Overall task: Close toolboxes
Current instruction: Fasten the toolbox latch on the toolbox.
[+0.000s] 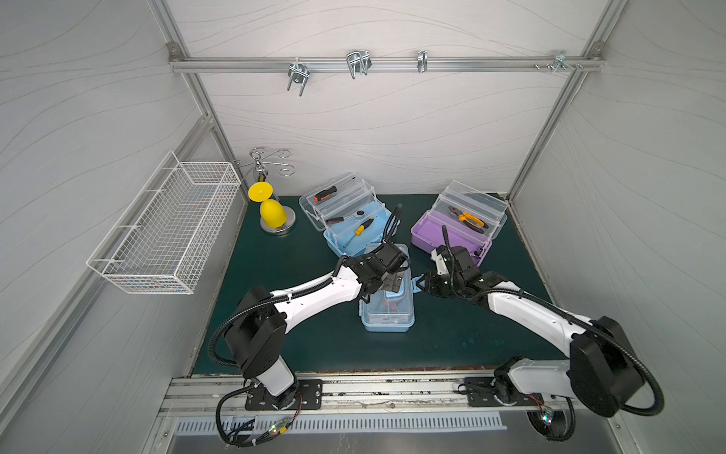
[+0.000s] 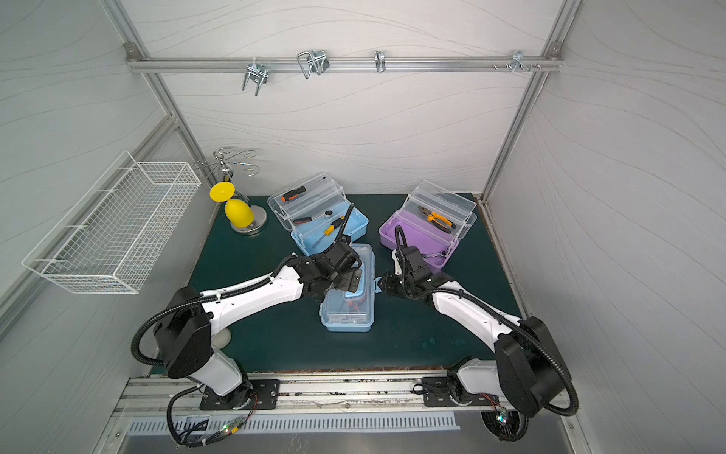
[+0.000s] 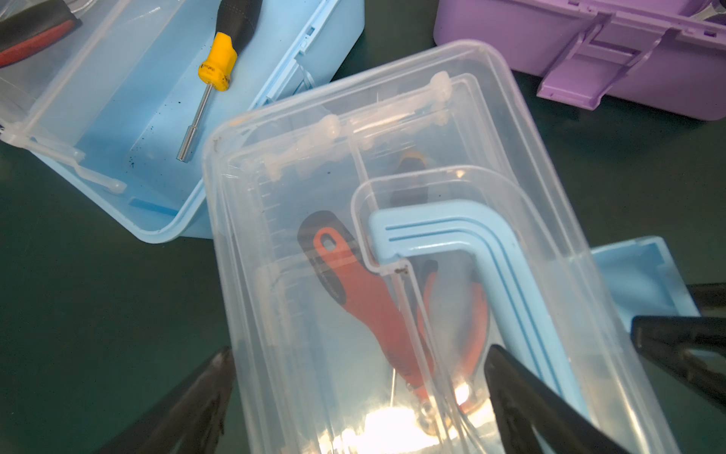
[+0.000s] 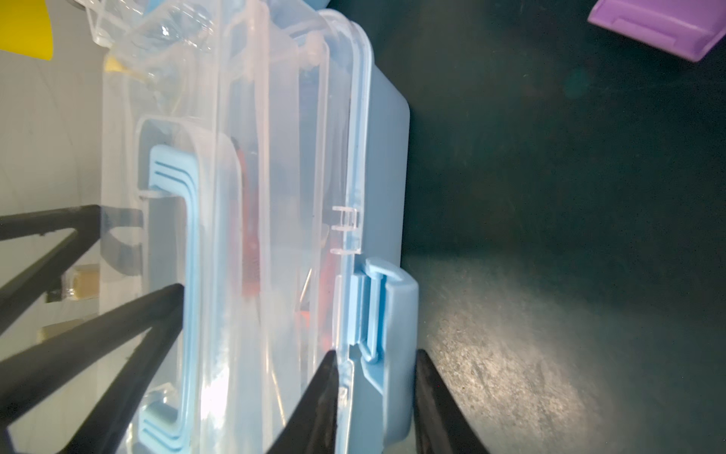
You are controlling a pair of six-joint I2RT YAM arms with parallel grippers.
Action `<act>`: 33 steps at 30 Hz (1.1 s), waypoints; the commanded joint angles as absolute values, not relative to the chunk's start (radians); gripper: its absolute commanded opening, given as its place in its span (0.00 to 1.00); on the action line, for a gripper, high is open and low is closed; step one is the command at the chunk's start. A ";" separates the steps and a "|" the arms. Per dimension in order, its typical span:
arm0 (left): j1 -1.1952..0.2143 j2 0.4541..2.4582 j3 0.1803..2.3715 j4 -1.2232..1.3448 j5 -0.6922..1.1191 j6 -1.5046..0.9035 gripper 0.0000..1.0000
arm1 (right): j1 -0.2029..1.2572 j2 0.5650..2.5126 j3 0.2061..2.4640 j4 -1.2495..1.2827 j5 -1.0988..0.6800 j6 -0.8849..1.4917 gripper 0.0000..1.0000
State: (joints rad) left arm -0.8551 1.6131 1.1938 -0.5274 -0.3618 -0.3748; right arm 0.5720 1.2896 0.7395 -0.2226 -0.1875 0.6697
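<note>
Left gripper [image 3: 361, 350], wide open and empty, is straddling an edge of the clear-lidded light-blue plastic toolbox [image 1: 387, 314]; right gripper [image 4: 375, 351], narrowly parted, is bracketing its blue latch [image 4: 393, 298], grip unclear, dark-green tabletop [image 4: 550, 236] lying beside it.

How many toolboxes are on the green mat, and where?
3. A closed blue toolbox lies in the middle; an open blue toolbox stands behind it, toward the left; an open purple toolbox stands at the back right. None seems hidden.

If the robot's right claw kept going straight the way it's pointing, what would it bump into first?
Most likely the blue latch on the near blue toolbox; the right gripper straddles it.
</note>
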 commanded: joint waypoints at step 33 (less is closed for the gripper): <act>-0.858 1.672 1.126 -0.606 -0.307 -0.365 0.99 | 0.522 1.335 0.724 -0.061 -0.390 0.761 0.20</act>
State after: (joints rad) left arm -0.8513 1.6123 1.1793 -0.4965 -0.3676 -0.3782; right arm 0.5213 1.3113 0.7254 -0.0799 -0.3683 0.7460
